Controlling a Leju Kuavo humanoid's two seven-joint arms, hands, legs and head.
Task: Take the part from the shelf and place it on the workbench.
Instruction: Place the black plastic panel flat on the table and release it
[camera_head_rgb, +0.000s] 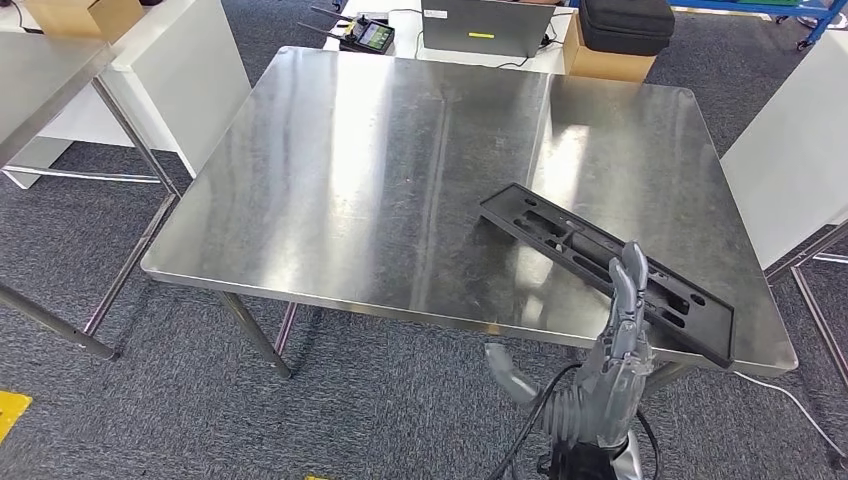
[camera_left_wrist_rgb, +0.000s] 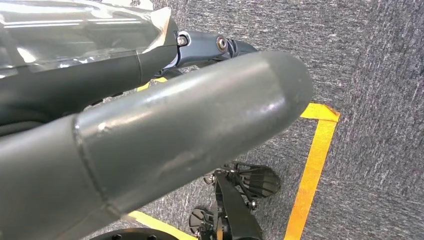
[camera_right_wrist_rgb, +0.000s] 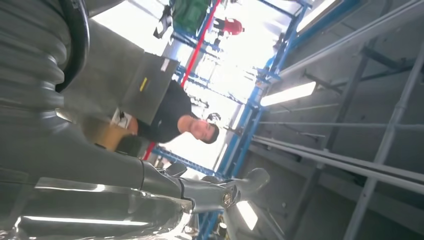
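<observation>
Now right hand (camera_head_rgb: 610, 360) raised, fingers (camera_head_rgb: 628, 285) straight, over part (camera_head_rgb: 560, 235)

Kuavo's hands up close, all grey and chunky

The right hand (camera_head_rgb: 612, 345) has silver-grey segmented fingers (camera_head_rgb: 628, 285), a ribbed grey wrist cover and black cables looping beside it; the left hand (camera_left_wrist_rgb: 150, 135) has a thick, scuffed dark-grey thumb and a small screw on a darker finger.

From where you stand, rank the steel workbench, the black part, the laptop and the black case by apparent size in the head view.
1. Steel workbench.
2. Black part, lying on it at the near right edge.
3. Laptop, cropped and farther away.
4. Black case, also cropped and farther away.
</observation>
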